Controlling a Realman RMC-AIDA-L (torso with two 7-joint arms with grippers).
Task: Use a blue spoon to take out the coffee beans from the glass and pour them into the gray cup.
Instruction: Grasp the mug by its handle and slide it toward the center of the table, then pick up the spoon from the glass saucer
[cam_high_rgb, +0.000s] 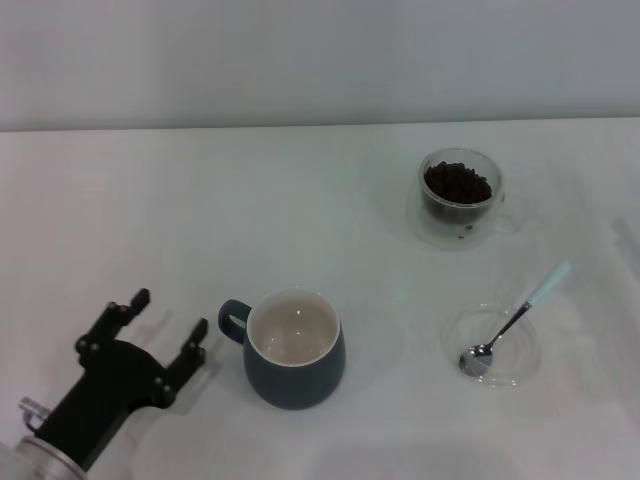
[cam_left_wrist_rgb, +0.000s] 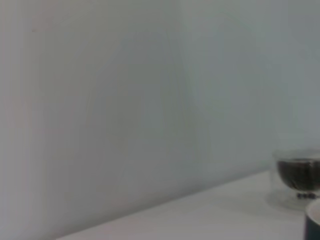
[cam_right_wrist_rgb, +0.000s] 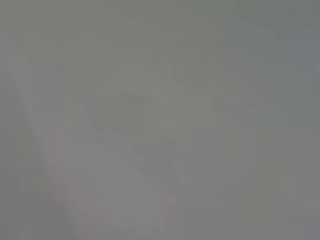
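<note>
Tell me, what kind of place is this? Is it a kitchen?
Probably a robot test table, not a real kitchen: a bare white table against a plain wall, with only a gray cup, a glass of coffee beans, a spoon on a saucer, and the left gripper nearby.

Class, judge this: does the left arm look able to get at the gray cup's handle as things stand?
Probably yes: the left gripper is open beside the gray cup, whose handle faces it, with nothing between.

No text, label, brand, number or sign can be read anywhere in these views. The mug (cam_high_rgb: 295, 349), the glass (cam_high_rgb: 459, 197), the spoon (cam_high_rgb: 511, 322) and the saucer (cam_high_rgb: 492, 346) all have plain surfaces, and the table (cam_high_rgb: 300, 210) and wall carry no markings.
</note>
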